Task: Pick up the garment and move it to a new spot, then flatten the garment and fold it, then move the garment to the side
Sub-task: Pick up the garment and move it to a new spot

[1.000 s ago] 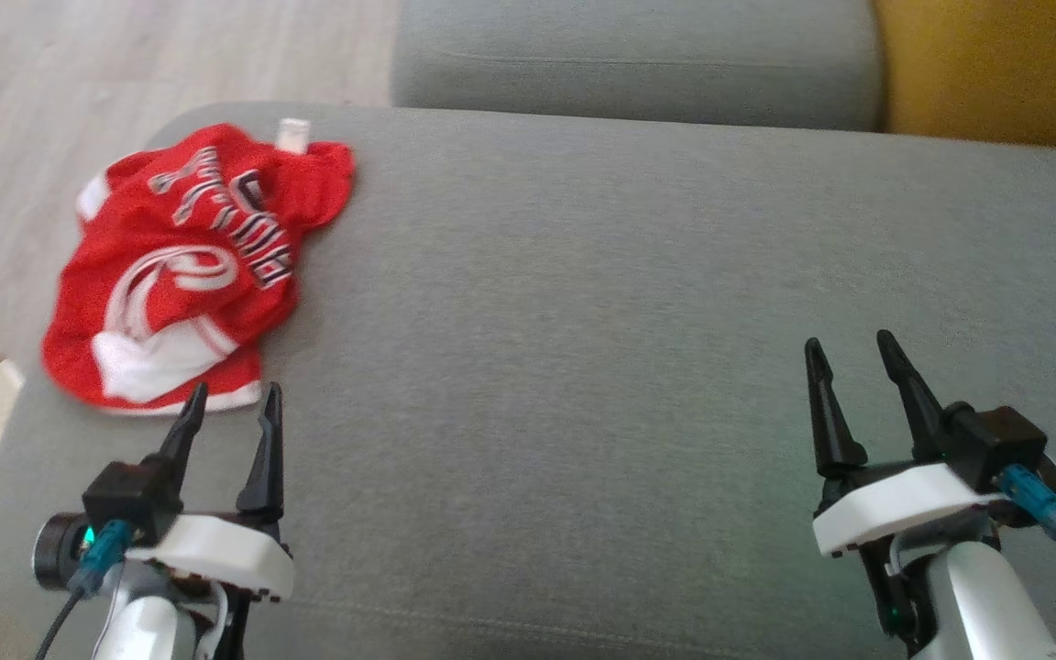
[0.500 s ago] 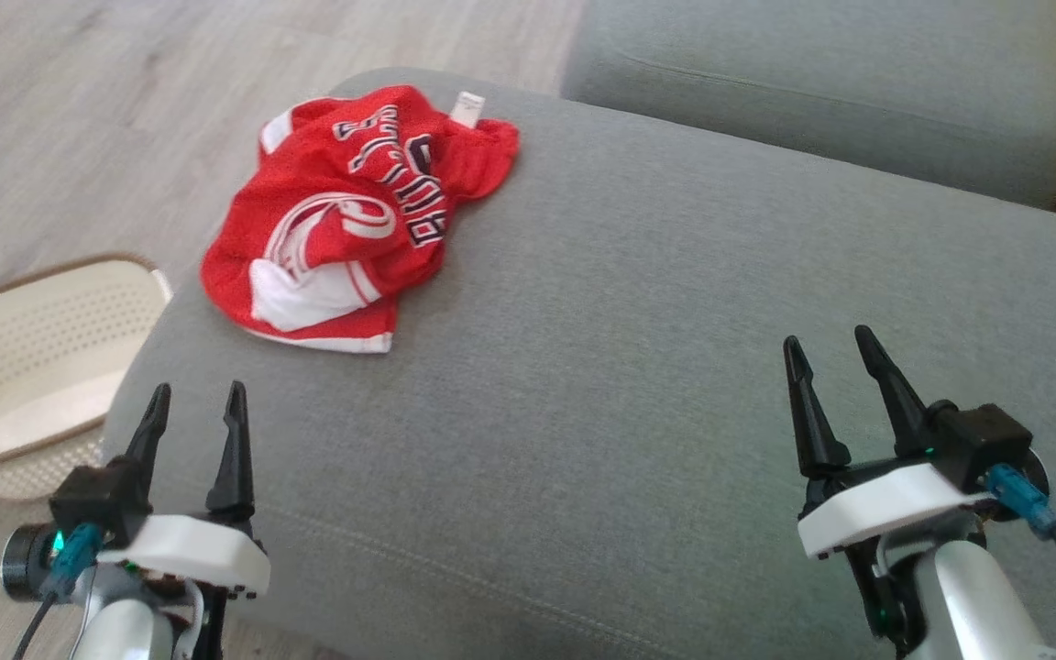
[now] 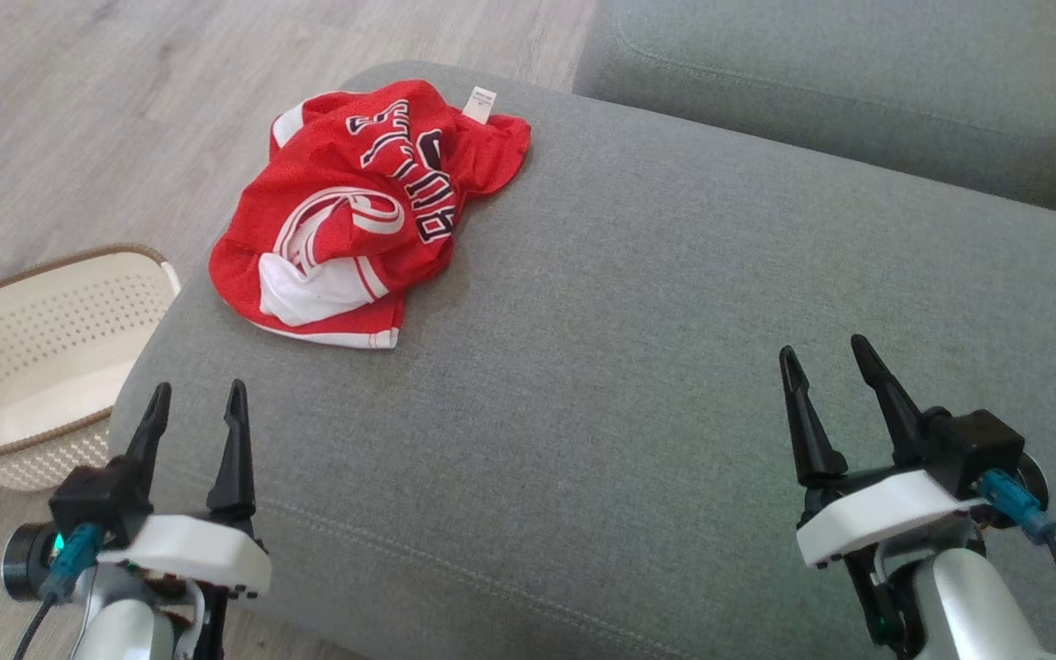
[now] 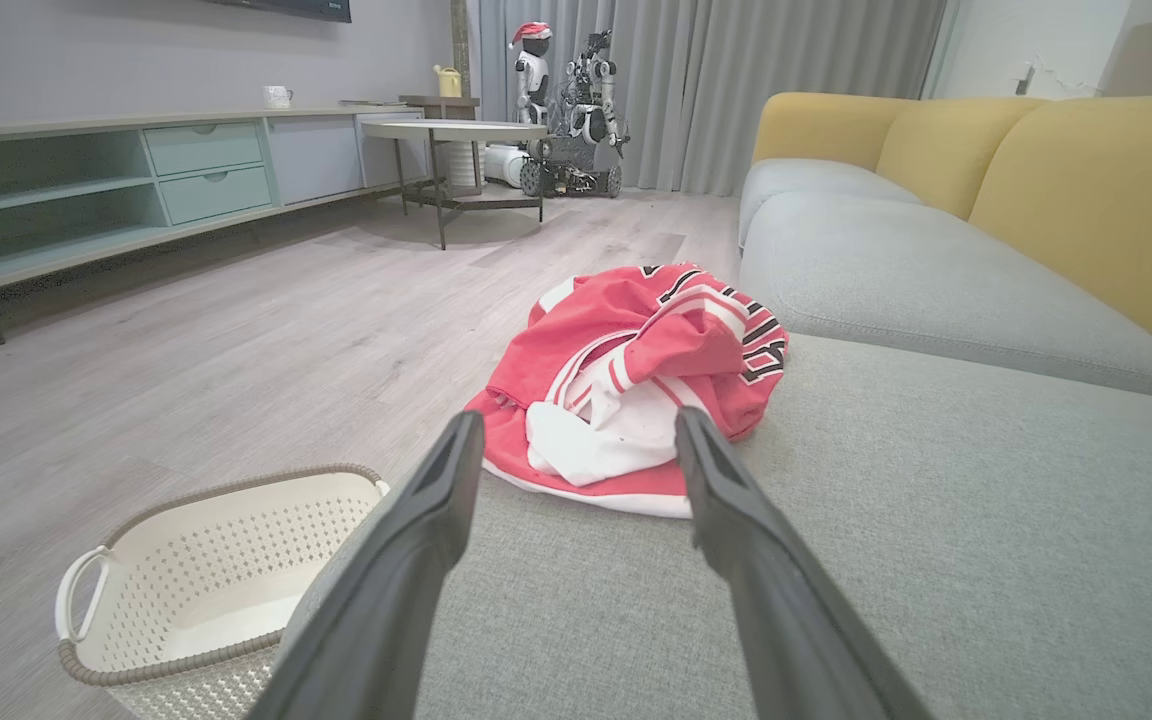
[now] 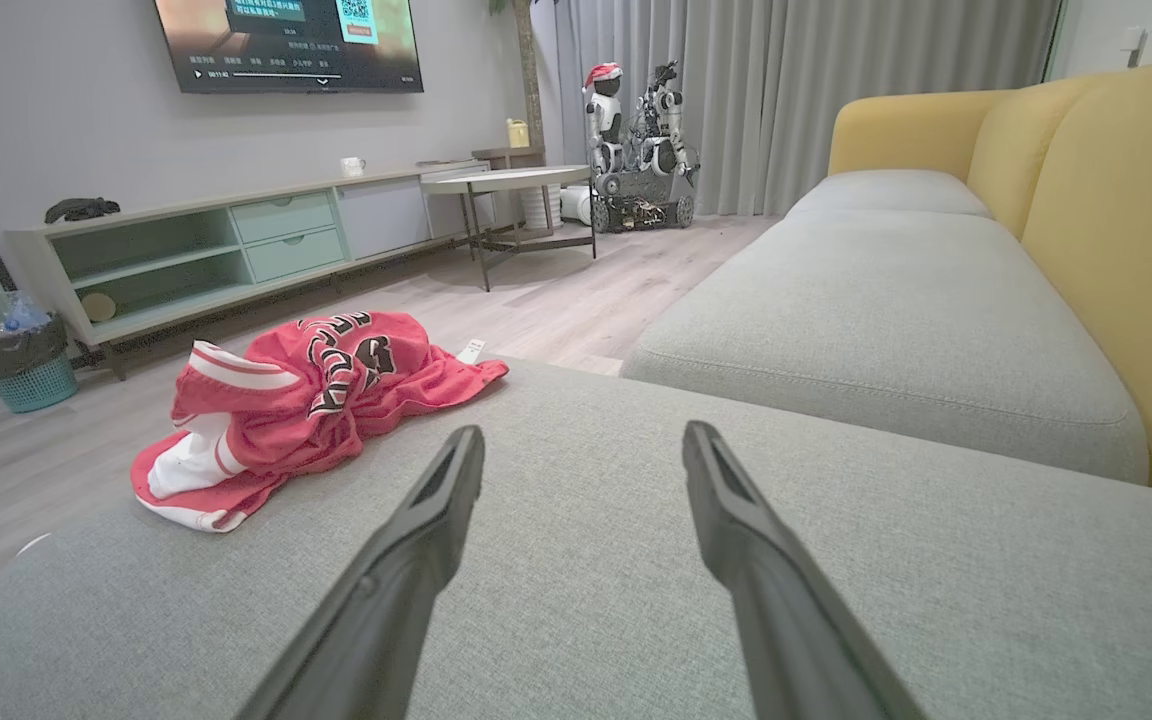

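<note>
Nearest, the left gripper (image 3: 199, 390) hangs over the near left corner of the grey seat cushion (image 3: 638, 385), its claw spread and empty. The right gripper (image 3: 821, 348) hovers over the cushion's near right part, likewise released and holding nothing. Between and beyond them runs a wide stretch of open grey fabric. The red jersey (image 3: 354, 211) lies crumpled at the far left corner, its hem reaching the left edge and its white label (image 3: 479, 103) by the far edge. Off the left edge, a perforated cream laundry basket (image 3: 33, 348) stands on the wood floor (image 3: 125, 110). Past the far edge sits a second grey cushion (image 3: 840, 82), with the yellow backrest (image 5: 1116, 230) to the right.
</note>
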`<state>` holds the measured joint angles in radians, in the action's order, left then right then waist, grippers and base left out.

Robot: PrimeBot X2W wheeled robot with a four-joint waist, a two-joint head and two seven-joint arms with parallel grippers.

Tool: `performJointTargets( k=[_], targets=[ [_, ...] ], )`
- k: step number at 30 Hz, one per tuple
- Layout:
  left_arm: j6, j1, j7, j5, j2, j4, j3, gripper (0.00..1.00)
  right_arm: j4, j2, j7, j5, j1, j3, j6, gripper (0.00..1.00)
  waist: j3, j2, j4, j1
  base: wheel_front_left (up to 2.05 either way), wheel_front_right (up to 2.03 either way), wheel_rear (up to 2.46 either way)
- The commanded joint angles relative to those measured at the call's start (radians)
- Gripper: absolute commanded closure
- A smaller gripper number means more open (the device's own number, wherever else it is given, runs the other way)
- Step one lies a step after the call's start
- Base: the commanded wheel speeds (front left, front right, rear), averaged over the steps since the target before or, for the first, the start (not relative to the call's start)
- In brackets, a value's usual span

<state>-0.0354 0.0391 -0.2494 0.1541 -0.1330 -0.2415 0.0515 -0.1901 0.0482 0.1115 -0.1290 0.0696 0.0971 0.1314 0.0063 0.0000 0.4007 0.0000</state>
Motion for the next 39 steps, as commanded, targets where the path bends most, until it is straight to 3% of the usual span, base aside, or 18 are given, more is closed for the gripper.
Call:
performJointTargets(
  k=[1, 9, 17, 27, 39],
  targets=[
    [0.002, 0.036, -0.012, 0.005, -0.013, 0.035, -0.037, 0.00, 0.040, 0.002, -0.004, 0.002, 0.030, 0.026, -0.001, 0.00, 0.004, 0.0000, -0.003, 0.0000, 0.00, 0.00, 0.00],
    [-0.002, 0.075, -0.012, 0.009, -0.007, 0.046, -0.048, 0.00, 0.068, 0.002, -0.030, 0.027, 0.053, 0.019, -0.001, 0.00, 0.070, 0.0000, -0.031, 0.0000, 0.00, 0.00, 0.00],
    [-0.022, 0.205, -0.012, 0.020, 0.003, 0.018, -0.064, 0.00, 0.144, 0.003, -0.088, 0.093, 0.111, -0.009, -0.001, 0.00, 0.219, 0.0000, -0.061, 0.0000, 0.00, 0.00, 0.00],
    [-0.083, 0.544, -0.012, 0.078, 0.000, -0.348, -0.040, 0.00, 0.230, 0.034, -0.147, 0.131, 0.183, -0.016, -0.001, 0.00, 0.373, 0.0000, -0.061, 0.0000, 0.00, 0.00, 0.00],
    [-0.095, 0.841, -0.004, 0.140, -0.019, -0.796, 0.045, 0.00, 0.244, 0.041, -0.160, 0.133, 0.216, -0.020, -0.001, 0.00, 0.426, 0.0000, -0.052, 0.0000, 0.00, 0.00, 0.00]
  ],
)
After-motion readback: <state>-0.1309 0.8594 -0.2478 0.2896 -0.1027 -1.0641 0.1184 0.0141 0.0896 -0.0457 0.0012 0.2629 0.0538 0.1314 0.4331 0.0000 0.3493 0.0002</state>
